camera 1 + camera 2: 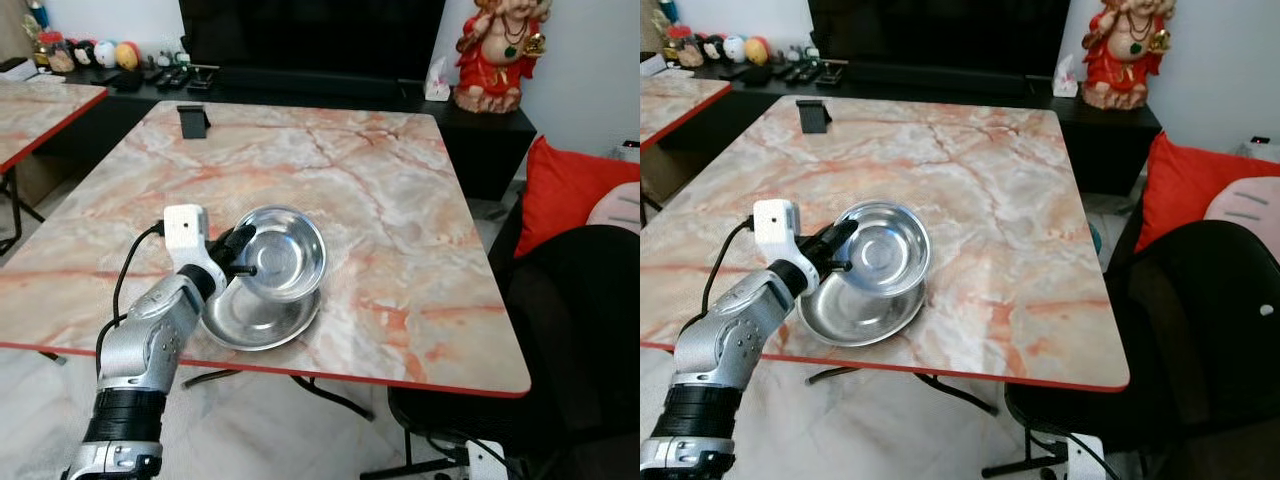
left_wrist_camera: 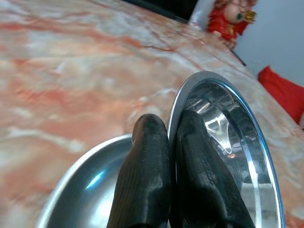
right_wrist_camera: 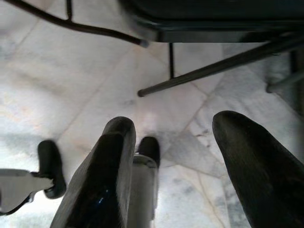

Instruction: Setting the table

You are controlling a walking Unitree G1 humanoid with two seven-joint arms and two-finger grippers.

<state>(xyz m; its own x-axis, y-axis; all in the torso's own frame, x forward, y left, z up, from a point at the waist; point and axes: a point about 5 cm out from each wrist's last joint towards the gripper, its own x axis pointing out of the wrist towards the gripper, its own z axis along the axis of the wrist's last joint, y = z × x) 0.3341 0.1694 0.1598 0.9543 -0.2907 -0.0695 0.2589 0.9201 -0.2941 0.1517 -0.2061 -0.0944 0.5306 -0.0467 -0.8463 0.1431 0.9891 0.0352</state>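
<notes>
silver arm (image 1: 150, 345), black cable (image 1: 125, 275)

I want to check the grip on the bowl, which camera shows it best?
The left wrist view: the left gripper pinches the bowl rim, one finger inside, one outside. Both eye views show the whole bowl tilted above the plate, but the fingers look small there. The right wrist view faces the floor.

The right pincer (image 3: 173, 156), fingers spread, hangs above the tiled floor (image 3: 71, 95).

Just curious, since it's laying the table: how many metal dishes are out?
2. A bowl, tilted, pinched at its rim by the left gripper, and a plate beneath it near the table's front edge.
</notes>
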